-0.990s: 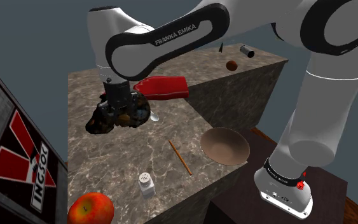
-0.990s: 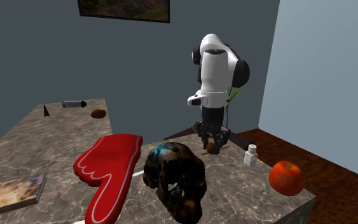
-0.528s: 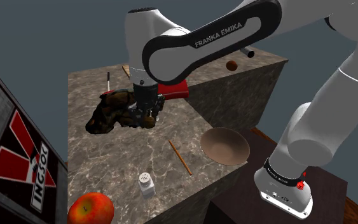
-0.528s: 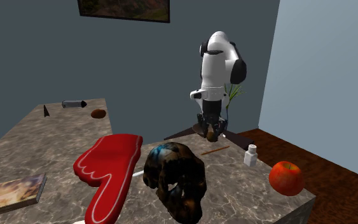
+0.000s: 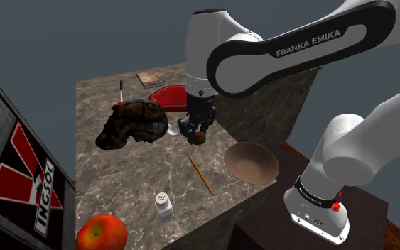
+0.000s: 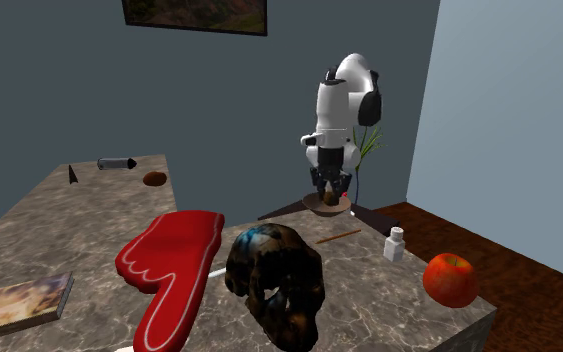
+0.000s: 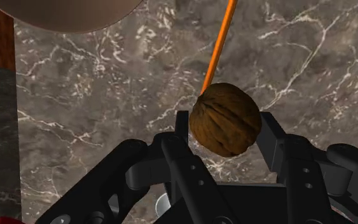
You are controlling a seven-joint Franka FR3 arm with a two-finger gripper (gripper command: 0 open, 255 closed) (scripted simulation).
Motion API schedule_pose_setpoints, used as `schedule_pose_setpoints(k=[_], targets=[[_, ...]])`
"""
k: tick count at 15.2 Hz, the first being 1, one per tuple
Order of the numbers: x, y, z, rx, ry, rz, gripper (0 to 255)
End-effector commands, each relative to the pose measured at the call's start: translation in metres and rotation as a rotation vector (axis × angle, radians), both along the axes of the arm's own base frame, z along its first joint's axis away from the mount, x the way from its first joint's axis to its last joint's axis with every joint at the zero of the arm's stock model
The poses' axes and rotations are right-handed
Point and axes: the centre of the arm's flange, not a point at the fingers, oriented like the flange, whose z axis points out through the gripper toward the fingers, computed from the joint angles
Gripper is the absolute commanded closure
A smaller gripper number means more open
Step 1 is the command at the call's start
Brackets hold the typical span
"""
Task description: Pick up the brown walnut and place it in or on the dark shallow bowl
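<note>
Clamped on a brown, wrinkled walnut (image 7: 226, 119) with the all-black two-finger gripper (image 7: 228, 130), clear of the brown marbled desk (image 7: 95, 102). Pinched between the finger pads, with only a smaller part of the shell bulging out past the tips. Hanging short of the dull brown shallow bowl (image 5: 251, 163), ahead of the gripper and off to one side, close to the desk's edge. Not yet over it.

Main risk: slipping. Round, hard and ridged, so likely to squirt out from between the pads under a jerk or a fast swing. Would then drop onto bare desk, bounce and roll, perhaps over the edge beside the bowl and down to the floor.

Second risk: letting go early. Just ahead of the gripper, on the desk, only a thin orange stick (image 7: 219, 44) and bare marble. Released here, would land on or beside that stick and skitter off.

Third: releasing from too high. Shallow, gently sloping wall, so little to stop a bouncing nut from hopping back out. Better to come low over the middle before opening.

Also worth watching on the way down: clipping the near rim with a fingertip and shoving or tipping the bowl toward the desk's edge. No trouble expected from the dark, glossy skull-shaped lump (image 5: 134, 122), well behind the gripper and away from the likely path.
</note>
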Motion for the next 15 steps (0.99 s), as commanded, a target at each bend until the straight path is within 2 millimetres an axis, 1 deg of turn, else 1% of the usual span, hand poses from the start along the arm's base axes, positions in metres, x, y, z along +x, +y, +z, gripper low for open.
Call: schedule_pose_setpoints(k=[1,12,13,15], targets=[[-0.022,-0.018,0.001,0.002,0.000,0.000,255],[-0.135,-0.110,0.002,0.002,0.000,0.000,255],[-0.143,-0.117,0.002,0.002,0.000,0.000,255],[-0.143,-0.117,-0.008,0.002,0.000,0.000,255]])
